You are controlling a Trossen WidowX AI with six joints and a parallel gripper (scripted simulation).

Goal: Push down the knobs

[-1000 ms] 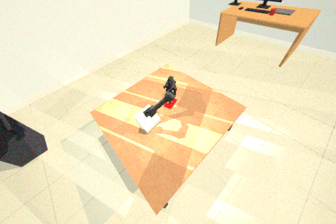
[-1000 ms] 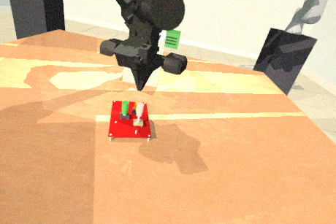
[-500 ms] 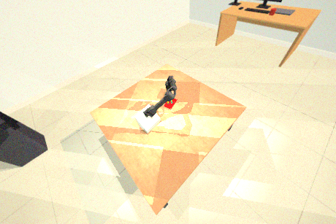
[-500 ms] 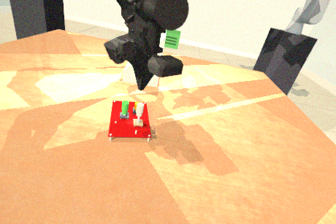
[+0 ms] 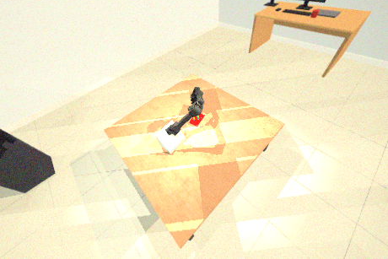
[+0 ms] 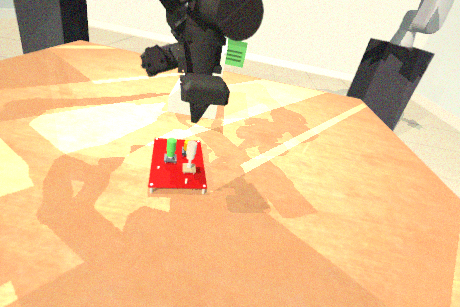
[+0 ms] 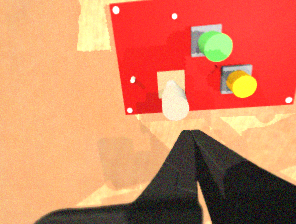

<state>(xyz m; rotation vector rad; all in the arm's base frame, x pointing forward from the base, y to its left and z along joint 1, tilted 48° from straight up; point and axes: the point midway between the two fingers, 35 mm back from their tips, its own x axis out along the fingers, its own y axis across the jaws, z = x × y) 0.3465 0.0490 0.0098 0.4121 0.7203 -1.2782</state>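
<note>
The red circuit board (image 5: 195, 123) (image 6: 165, 179) (image 7: 150, 35) stands on short legs. A white knob (image 6: 192, 150) (image 7: 175, 106) stands high over its beige potentiometer (image 6: 189, 168) (image 7: 165, 80), with narrow shaft visible between. A green knob (image 6: 171, 147) (image 7: 216, 47) appears close down on its grey potentiometer (image 6: 170, 159) (image 7: 196, 41). A yellow knob (image 7: 242, 84) stands over another grey potentiometer (image 7: 227, 72); the white knob partly hides it in the exterior view, so its gap is unclear. My gripper (image 6: 195, 120) (image 7: 190, 138) is shut and empty, above the board's far side, its tips beyond the board edge in the wrist view.
A white block (image 5: 169, 141) lies on the wooden table (image 5: 169, 191) (image 6: 280, 261) under the arm base. A green label (image 6: 236, 53) shows beside the arm. A desk (image 5: 312, 24) with two monitors stands far off; dark pedestals (image 6: 390, 81) (image 5: 25, 165) stand beyond the table.
</note>
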